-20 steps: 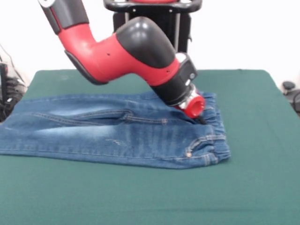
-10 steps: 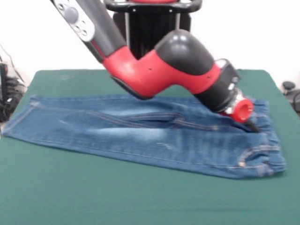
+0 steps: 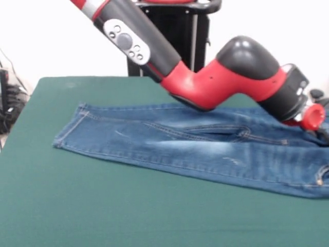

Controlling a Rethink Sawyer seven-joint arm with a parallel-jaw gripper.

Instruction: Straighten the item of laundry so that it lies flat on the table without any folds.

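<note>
The item of laundry (image 3: 195, 149), a small pair of blue jeans, lies lengthwise across the table (image 3: 103, 206). Its leg hems are at the left and its waist end runs out of the picture at the right. A long crease runs along the seam between the legs. My gripper (image 3: 324, 131) is at the right edge, low on the waist end, and looks shut on the denim. Its tips are mostly cut off by the frame. The red and black arm reaches over the upper part of the jeans.
Dark cables and gear (image 3: 7, 103) sit beyond the table's left edge. A small dark object (image 3: 316, 94) lies off the far right corner. Bare green surface (image 3: 128, 221) spreads in front of the jeans and to their left.
The gripper has swept to the right, dragging the jeans with it. The leg hems slid from the left edge toward the middle, and the waist end went past the right side of the picture.
</note>
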